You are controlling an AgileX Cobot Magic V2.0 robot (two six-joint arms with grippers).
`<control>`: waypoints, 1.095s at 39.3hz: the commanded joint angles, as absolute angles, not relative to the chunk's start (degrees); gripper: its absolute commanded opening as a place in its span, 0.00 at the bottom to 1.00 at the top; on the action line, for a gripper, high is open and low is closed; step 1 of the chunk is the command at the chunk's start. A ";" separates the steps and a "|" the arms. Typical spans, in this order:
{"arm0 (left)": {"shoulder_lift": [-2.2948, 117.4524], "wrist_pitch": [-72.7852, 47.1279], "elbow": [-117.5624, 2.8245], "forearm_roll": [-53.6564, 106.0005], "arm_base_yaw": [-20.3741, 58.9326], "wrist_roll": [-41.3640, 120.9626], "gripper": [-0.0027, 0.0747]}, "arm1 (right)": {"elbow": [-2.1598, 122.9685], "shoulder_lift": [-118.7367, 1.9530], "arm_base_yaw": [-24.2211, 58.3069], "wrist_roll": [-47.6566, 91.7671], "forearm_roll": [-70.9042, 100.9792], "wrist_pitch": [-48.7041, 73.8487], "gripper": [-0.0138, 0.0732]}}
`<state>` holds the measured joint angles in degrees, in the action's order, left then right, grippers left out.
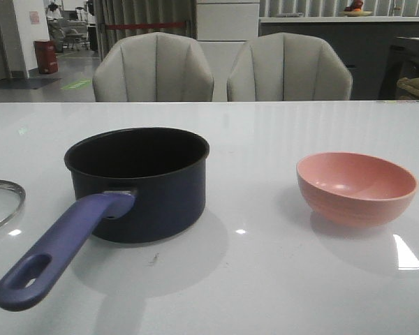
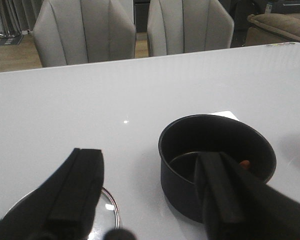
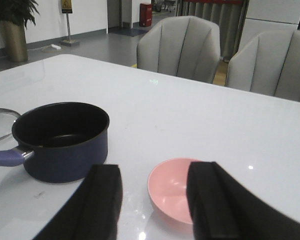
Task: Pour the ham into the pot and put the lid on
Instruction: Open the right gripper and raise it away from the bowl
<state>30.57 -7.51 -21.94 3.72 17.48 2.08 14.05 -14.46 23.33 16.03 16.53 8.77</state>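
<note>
The dark navy pot (image 1: 153,202) stands left of centre, its long blue-purple handle (image 1: 56,251) pointing toward the near left corner. A speck of orange-pink ham (image 2: 245,163) shows inside the pot (image 2: 182,187), mostly hidden behind one finger. The glass lid (image 1: 0,199) lies flat at the far left table edge. Neither gripper appears in the front view. My left gripper (image 2: 149,155) hangs open above the table between the lid (image 2: 112,207) and the pot. My right gripper (image 3: 155,169) is open, holding nothing, above the near side of the pink bowl (image 3: 172,192), with the pot (image 3: 65,155) beyond it.
The salmon-pink bowl (image 1: 356,188) sits on the right of the white table (image 1: 265,125) and looks empty. Two grey chairs (image 1: 153,70) stand behind the far table edge.
</note>
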 commanded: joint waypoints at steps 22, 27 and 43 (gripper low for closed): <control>34.91 -8.85 -27.98 6.18 12.70 2.21 0.81 | 15.61 -14.74 23.49 16.61 16.60 5.60 0.33; 40.08 -12.36 -31.86 11.11 8.37 2.21 0.81 | 15.61 -14.74 23.49 16.61 16.60 5.60 0.33; 65.06 -32.91 -52.93 14.35 -1.93 2.21 0.81 | 15.61 -14.74 23.49 16.61 16.60 5.60 0.33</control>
<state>61.39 -31.24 -47.52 14.33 -1.43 2.08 13.95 -14.46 23.33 16.15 16.53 9.63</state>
